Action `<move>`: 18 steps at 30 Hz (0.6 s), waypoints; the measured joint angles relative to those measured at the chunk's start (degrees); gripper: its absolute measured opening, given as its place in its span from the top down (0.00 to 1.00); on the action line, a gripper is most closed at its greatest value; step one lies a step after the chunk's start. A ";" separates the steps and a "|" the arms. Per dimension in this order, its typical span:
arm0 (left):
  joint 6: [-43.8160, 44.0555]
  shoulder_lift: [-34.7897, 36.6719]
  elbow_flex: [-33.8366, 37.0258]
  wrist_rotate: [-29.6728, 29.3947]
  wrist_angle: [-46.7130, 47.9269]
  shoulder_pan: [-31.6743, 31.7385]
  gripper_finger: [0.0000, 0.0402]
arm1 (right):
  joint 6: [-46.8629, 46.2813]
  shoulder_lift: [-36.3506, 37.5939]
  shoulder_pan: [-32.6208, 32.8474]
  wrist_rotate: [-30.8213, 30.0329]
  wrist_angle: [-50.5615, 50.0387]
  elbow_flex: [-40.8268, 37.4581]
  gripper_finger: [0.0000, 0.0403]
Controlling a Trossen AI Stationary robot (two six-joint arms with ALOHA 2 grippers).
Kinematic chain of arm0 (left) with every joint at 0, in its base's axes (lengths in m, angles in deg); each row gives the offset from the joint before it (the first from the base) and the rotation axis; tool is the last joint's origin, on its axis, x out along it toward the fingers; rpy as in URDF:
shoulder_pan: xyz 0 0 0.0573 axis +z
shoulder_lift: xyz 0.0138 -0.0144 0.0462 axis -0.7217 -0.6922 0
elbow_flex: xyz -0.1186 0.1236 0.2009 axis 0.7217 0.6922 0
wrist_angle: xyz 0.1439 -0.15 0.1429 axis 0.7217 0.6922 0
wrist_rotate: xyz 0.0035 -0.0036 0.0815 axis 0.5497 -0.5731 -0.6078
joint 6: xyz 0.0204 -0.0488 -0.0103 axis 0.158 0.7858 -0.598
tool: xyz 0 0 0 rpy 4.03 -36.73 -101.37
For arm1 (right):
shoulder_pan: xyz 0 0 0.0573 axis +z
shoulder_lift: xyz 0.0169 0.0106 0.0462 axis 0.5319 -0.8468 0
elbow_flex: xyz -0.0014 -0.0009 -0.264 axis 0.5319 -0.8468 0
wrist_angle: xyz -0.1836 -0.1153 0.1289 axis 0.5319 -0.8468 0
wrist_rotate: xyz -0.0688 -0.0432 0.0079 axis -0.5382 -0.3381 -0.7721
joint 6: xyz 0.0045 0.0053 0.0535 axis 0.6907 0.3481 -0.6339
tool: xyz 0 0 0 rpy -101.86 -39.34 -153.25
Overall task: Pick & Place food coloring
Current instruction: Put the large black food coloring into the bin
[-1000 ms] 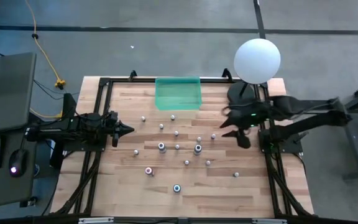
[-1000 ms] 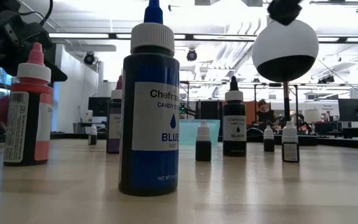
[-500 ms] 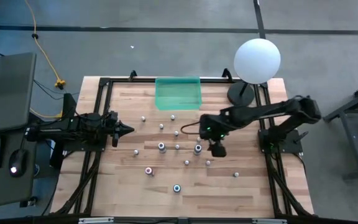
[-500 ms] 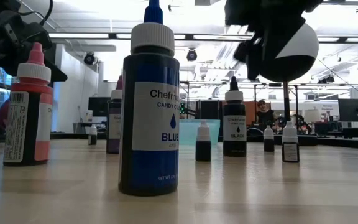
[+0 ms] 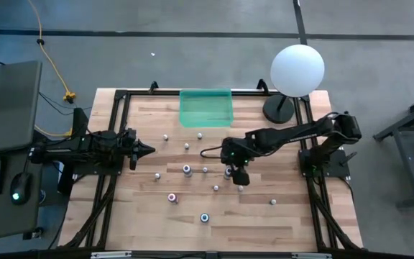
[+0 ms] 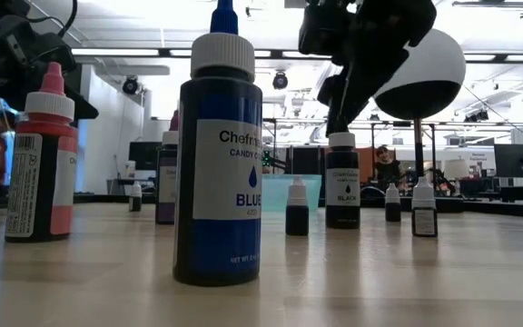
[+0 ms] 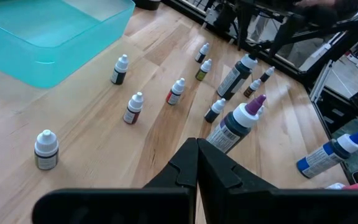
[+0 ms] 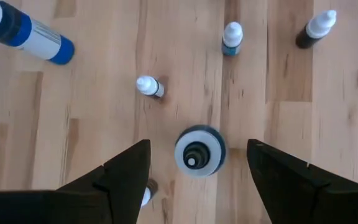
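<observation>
I have the right gripper (image 8: pixel 194 171) poised directly above the black bottle (image 8: pixel 199 151), its fingers (image 8: pixel 124 171) spread wide to either side of the cap, nothing held yet. The bottle stands upright on the table (image 5: pixel 293 216), down the table from the green tray (image 5: pixel 205 108) and well apart from it, with small bottles just beside it, one (image 8: pixel 149 86) standing a little way off in the right wrist view. From table level, the gripper hangs right over the cap of the black bottle (image 6: pixel 342 186), with the big blue bottle (image 6: pixel 218 163) standing nearest that camera.

To do this grab well, I judge the descent should stay straight down so both fingers clear the cap evenly, closing on the neck or upper body rather than the tapered tip, which would likely slip. The small neighbours near one finger could be knocked over if I drift.

The left gripper (image 7: pixel 196 163) waits near its own table edge, far from the tray, fingers pressed together and empty.
</observation>
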 joint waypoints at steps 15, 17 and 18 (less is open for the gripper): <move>0.00 0.02 -0.02 -0.01 0.00 0.01 1.00 | 3.71 -0.98 1.40 -3.72 2.19 -1.60 0.36; 0.00 0.02 0.00 0.00 0.02 0.02 1.00 | 4.56 -2.04 1.40 -4.04 2.26 -1.62 0.36; 0.00 0.00 -0.02 -0.02 0.00 0.00 1.00 | 4.79 -2.50 1.40 -4.04 2.86 -1.62 0.36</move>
